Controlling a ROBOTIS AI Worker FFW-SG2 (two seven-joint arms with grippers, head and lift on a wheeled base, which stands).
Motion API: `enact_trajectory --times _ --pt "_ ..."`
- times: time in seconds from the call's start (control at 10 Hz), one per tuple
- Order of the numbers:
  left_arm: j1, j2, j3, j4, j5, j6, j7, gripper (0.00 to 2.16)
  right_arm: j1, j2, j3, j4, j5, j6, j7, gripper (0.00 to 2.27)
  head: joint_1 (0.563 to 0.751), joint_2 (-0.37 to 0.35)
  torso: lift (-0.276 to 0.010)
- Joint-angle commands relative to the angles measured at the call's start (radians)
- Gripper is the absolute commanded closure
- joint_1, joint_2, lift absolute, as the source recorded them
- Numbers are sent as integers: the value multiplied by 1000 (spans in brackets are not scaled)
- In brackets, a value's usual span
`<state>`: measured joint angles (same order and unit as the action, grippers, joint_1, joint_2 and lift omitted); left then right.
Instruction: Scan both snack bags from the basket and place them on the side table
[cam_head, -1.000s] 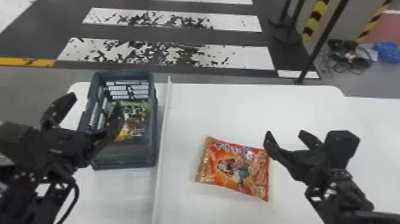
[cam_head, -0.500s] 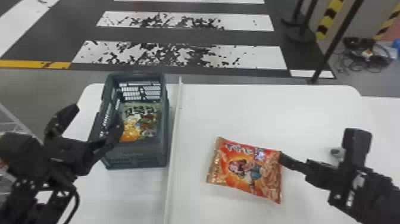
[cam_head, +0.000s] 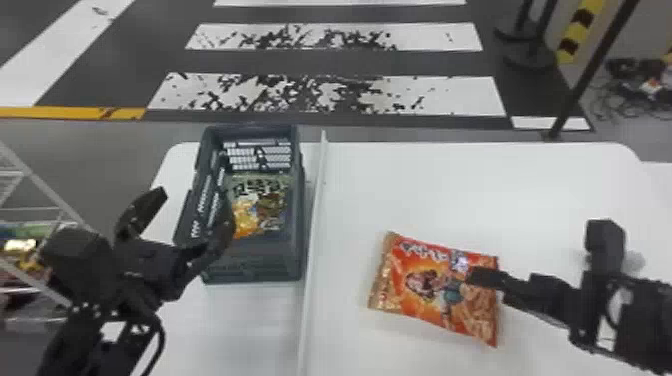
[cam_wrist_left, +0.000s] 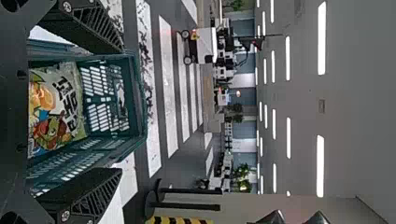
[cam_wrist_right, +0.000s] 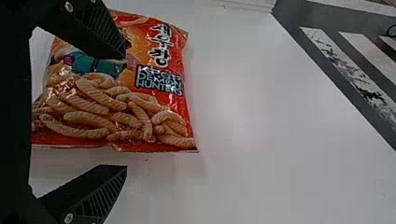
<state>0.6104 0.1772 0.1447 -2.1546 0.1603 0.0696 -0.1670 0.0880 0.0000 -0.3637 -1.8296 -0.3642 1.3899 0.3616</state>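
Head: basket (cam_head: 252, 265) near table's (cam_head: 450, 185) far left corner, green bag (cam_head: 265, 205) inside; left gripper (cam_head: 196, 207) at its near left. Red bag (cam_head: 425, 295) in from far edge; right gripper (cam_head: 480, 279) there.
Left wrist: pincer apart.
Right wrist: pincer apart, one finger (cam_wrist_right: 100, 35) over red bag.

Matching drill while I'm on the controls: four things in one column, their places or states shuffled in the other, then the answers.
1. Red snack bag
2. Snack bag with green and yellow
3. Basket
4. Right arm's fingers

A. Spread apart, one over a bag
B. On the table, right of the white divider
C. Inside the basket
D. On the table, left of the divider

Pairs: 1-B, 2-C, 3-D, 4-A
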Motion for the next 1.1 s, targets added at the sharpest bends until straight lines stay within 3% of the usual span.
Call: enact_trajectory --times 0.0,0.3,0.4,0.5,0.6,0.7,1.0 --pt "-1 2 -2 10 1 0 0 103 -19 1 3 32 5 24 2 83 695 84 -75" --pt "-17 10 -11 36 8 0 -2 103 -22 1 14 58 50 51 14 83 695 93 -75" --pt "-21 11 -14 44 8 0 -3 103 -22 1 14 62 51 54 28 242 695 94 -75" --pt "-23 11 -19 48 8 0 -3 103 -24 1 14 64 53 70 40 832 695 96 -75" --pt "-28 11 -23 52 8 -3 -3 103 -27 1 14 66 87 76 39 1983 695 98 -75" --pt "-29 16 -27 55 8 0 -3 103 -25 1 12 66 93 73 49 2260 695 97 -75" --pt "-24 18 -25 58 11 -3 -3 124 -4 1 -46 0 31 54 82 2260 695 88 -75"
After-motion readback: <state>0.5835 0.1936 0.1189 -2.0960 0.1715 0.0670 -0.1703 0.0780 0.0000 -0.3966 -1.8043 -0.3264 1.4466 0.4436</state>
